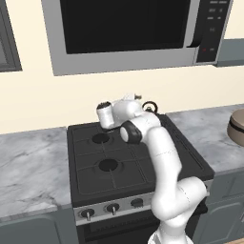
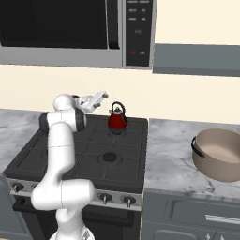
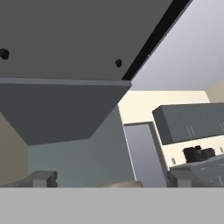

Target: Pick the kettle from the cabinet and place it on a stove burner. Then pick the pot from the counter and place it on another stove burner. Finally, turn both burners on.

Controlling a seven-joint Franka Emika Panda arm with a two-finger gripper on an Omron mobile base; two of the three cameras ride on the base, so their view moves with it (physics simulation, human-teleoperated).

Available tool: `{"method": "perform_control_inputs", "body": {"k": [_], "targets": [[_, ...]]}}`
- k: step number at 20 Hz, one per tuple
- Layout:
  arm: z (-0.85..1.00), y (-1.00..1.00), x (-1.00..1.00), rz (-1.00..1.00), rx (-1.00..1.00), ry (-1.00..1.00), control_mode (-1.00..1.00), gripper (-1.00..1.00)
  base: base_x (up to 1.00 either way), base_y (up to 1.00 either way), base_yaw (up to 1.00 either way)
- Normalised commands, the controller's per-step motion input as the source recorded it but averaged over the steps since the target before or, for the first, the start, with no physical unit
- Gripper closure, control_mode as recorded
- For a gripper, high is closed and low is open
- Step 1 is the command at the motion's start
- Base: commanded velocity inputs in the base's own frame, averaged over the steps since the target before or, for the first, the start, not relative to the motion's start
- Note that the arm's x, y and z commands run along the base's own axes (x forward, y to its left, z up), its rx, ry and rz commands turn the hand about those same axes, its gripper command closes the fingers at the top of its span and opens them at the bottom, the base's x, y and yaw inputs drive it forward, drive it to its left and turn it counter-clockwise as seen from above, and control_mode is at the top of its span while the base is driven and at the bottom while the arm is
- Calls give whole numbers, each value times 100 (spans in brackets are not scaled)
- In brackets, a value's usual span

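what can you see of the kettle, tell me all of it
The kettle is small, glossy red and rounded, with a black loop handle arched over a silvery lid. It stands upright on the back right burner of the black cooktop, near the cream wall. Nothing grips it; the open end effector hangs apart to its left. In the left base view the arm hides all but its handle.
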Motion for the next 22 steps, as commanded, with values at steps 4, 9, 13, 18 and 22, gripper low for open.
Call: {"method": "perform_control_inputs", "body": {"k": [4, 9, 13, 18, 22], "targets": [[24, 0, -46, 0, -2, -8, -100, -100, 0, 0, 0], [10, 0, -55, 0, 0, -9, -100, -100, 0, 0, 0], [14, 0, -63, 0, -1, -10, -100, -100, 0, 0, 0], [25, 0, -59, 0, -6, -16, -100, -100, 0, 0, 0], [16, 0, -63, 0, -6, -16, -100, -100, 0, 0, 0]]}}
